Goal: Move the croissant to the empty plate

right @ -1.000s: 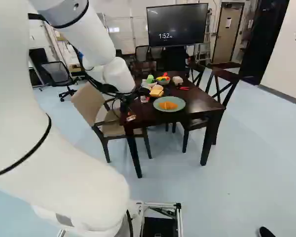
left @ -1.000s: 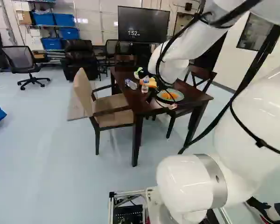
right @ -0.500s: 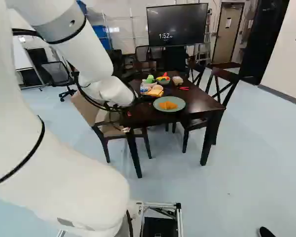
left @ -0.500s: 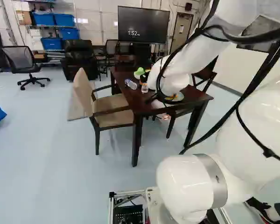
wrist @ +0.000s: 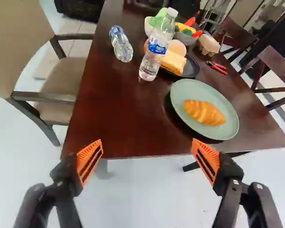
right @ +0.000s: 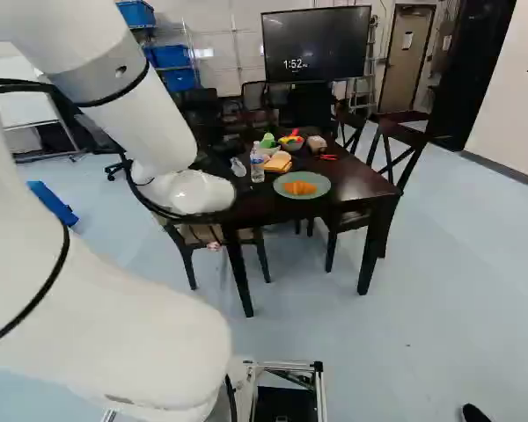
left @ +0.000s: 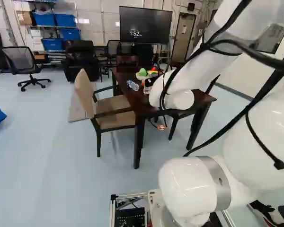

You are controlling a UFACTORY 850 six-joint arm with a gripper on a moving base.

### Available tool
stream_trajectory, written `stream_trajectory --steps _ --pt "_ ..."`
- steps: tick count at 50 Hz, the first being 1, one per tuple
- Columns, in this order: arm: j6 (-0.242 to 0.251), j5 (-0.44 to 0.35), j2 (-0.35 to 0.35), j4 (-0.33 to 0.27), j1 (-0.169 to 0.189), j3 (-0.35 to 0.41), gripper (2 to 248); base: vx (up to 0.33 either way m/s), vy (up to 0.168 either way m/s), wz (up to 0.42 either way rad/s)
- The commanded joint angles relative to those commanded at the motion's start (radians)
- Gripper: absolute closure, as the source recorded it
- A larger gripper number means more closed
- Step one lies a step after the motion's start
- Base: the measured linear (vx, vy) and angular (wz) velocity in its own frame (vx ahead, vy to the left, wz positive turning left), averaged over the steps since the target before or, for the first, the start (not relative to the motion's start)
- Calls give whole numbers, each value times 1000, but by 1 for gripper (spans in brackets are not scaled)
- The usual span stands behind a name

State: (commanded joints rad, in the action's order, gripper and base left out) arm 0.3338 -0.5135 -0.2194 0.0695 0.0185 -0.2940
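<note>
Since the earlier picture, the white arm (right: 189, 189) has moved lower and closer to the base. Its claw (wrist: 147, 141) is wide apart, holding nothing, on the base's side of the green plate (wrist: 190, 88). The croissant (wrist: 204, 112) lies on that green plate. Getting it there looks done now, so the claw should keep backing away, empty. Past the green plate, a dark plate (wrist: 192, 69) holds food; I can't spot an empty one. The bench (wrist: 123, 109) is shiny brown wood, on a pale floor (wrist: 152, 190).
</note>
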Motion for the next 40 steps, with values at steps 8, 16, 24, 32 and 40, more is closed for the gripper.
stream_trajectory --steps 8,16,24,32,40 --pt "-63 -68 -11 -13 -4 39 3 0 0 0" --pt "-120 -129 -21 -25 -7 74 3 0 0 0" --pt "-170 -183 -30 -35 -9 105 3 0 0 0" --pt "-213 -229 -38 -44 -12 132 3 0 0 0" --pt "-251 -270 -45 -52 -14 155 3 0 0 0"
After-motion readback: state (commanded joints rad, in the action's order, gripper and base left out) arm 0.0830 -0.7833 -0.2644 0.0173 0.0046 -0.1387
